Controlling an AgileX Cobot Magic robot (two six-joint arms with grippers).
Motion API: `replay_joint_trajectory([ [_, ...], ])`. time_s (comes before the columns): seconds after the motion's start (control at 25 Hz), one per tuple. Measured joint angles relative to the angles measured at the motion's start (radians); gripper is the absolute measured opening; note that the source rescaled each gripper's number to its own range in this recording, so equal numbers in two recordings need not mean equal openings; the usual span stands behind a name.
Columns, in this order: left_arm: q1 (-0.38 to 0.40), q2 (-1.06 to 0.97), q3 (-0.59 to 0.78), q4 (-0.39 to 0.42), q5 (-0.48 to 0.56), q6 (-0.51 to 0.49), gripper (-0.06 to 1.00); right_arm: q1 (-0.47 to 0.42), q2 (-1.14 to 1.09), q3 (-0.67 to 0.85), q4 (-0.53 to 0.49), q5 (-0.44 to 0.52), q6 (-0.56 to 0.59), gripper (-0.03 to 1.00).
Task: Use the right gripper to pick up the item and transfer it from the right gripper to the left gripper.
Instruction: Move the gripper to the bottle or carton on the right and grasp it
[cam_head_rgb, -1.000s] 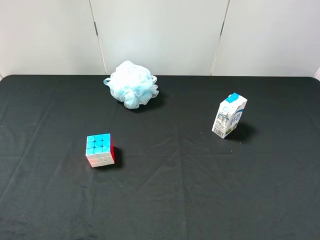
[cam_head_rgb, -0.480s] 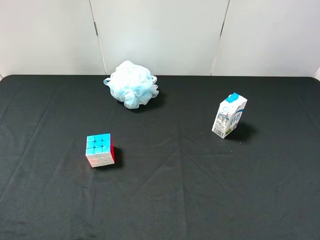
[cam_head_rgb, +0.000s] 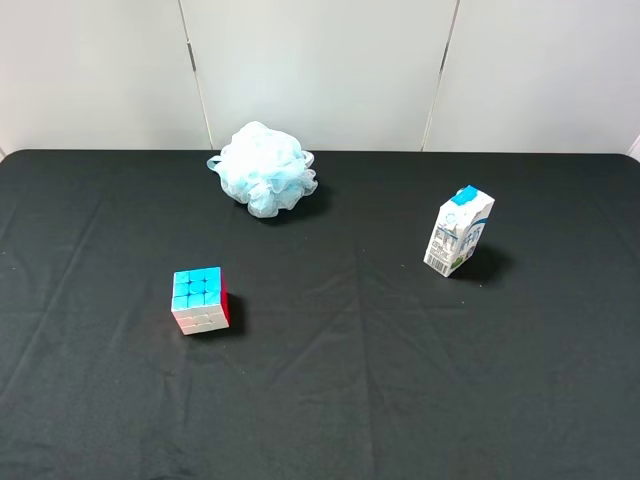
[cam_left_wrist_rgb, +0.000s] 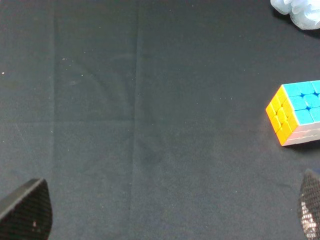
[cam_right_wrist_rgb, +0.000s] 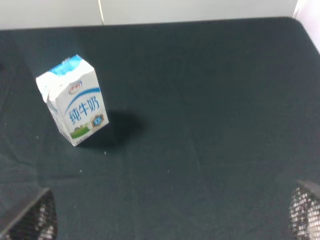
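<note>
The item, a small white drink carton (cam_head_rgb: 459, 231) with a blue top, stands upright on the right side of the black table (cam_head_rgb: 400, 380). It also shows in the right wrist view (cam_right_wrist_rgb: 73, 100), ahead of my right gripper (cam_right_wrist_rgb: 167, 217) and well apart from it. That gripper's two fingertips (cam_right_wrist_rgb: 30, 217) stand wide apart at the frame's corners, open and empty. My left gripper (cam_left_wrist_rgb: 167, 215) is open too, its fingertips (cam_left_wrist_rgb: 27, 207) wide apart over bare cloth. Neither gripper shows in the exterior high view.
A multicoloured puzzle cube (cam_head_rgb: 200, 299) sits on the left of the table and shows in the left wrist view (cam_left_wrist_rgb: 296, 112). A pale blue mesh bath puff (cam_head_rgb: 264, 168) lies at the back near the white wall (cam_head_rgb: 320, 70).
</note>
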Motion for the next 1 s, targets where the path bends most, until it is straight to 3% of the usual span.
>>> replay_joint_trajectory([
  [0.48,0.000,0.000,0.000,0.000,0.000,0.000,0.97,0.000,0.462,-0.355,0.000,-0.001,0.000,0.98],
  [1.0,0.000,0.000,0.000,0.000,0.000,0.000,0.97,0.000,0.855,-0.490,0.048,-0.002,0.000,0.98],
])
